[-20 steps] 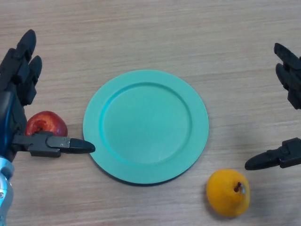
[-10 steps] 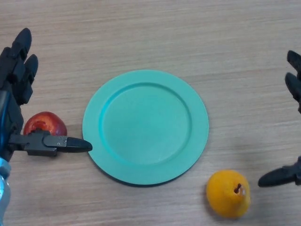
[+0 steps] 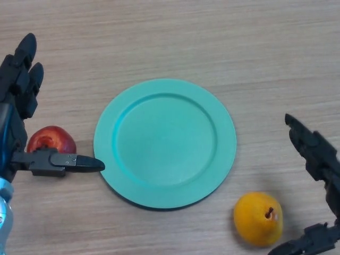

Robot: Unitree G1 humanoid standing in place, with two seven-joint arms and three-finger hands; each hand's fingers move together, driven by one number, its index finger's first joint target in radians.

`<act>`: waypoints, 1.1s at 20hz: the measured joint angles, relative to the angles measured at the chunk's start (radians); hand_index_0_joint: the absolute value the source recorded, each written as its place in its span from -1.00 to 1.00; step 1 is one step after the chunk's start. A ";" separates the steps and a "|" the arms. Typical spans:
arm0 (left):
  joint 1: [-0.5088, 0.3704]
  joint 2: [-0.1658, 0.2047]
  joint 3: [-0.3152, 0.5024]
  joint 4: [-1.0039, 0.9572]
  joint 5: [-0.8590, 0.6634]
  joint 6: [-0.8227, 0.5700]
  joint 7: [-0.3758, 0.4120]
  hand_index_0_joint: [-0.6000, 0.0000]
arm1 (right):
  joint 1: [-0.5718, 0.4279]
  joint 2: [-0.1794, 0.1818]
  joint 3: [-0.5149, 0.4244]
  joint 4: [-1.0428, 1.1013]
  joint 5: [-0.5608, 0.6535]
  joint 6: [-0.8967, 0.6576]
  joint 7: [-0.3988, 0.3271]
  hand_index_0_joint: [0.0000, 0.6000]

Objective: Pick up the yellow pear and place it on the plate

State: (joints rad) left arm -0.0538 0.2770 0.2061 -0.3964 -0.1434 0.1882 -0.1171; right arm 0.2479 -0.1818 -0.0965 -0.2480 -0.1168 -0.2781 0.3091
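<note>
Yellow-orange pear (image 3: pixel 257 218) on wooden desk (image 3: pixel 170 37); approach step.
Right hand (image 3: pixel 319 159) spread beside it, must close; teal plate (image 3: pixel 164 142) bare.

The desk (image 3: pixel 159 37) shows pale, matt wood grain. The teal plate (image 3: pixel 164 142) looks like smooth, satin plastic. The yellow pear (image 3: pixel 257 218) is matt; the red apple (image 3: pixel 50 139) is glossy.
</note>
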 measured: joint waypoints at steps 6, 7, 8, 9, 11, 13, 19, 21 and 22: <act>0.002 -0.002 -0.004 0.001 0.002 -0.002 0.014 1.00 | -0.012 -0.002 0.066 0.193 -0.118 -0.093 -0.161 -1.00; 0.002 -0.002 -0.005 0.001 0.002 -0.002 0.014 1.00 | -0.018 -0.004 0.082 0.200 -0.120 -0.100 -0.174 -1.00; 0.003 -0.003 -0.005 0.001 0.002 -0.002 0.014 1.00 | -0.022 -0.004 0.102 0.219 -0.120 -0.125 -0.189 -1.00; 0.004 -0.003 -0.005 0.001 0.001 -0.002 0.014 1.00 | -0.022 -0.005 0.119 0.235 -0.120 -0.134 -0.203 -1.00; 0.009 -0.003 -0.005 0.001 0.001 -0.002 0.014 1.00 | -0.018 -0.007 0.148 0.275 -0.135 -0.137 -0.217 -1.00; 0.012 -0.003 -0.004 0.001 0.001 -0.002 0.014 1.00 | -0.018 -0.008 0.170 0.284 -0.134 -0.137 -0.217 -1.00; 0.015 -0.003 -0.003 0.001 0.002 -0.002 0.014 1.00 | -0.024 -0.023 0.176 0.310 -0.170 -0.135 -0.268 1.00; 0.016 -0.003 -0.003 0.002 0.002 -0.002 0.014 1.00 | -0.032 -0.027 0.152 0.315 -0.266 -0.130 -0.307 1.00; 0.016 -0.003 -0.003 0.002 0.002 -0.002 0.014 1.00 | -0.036 -0.030 0.150 0.304 -0.265 -0.107 -0.307 1.00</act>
State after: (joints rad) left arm -0.0378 0.2736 0.2028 -0.3945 -0.1418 0.1860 -0.1028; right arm 0.2115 -0.2114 0.0533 0.0565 -0.3815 -0.3851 0.0026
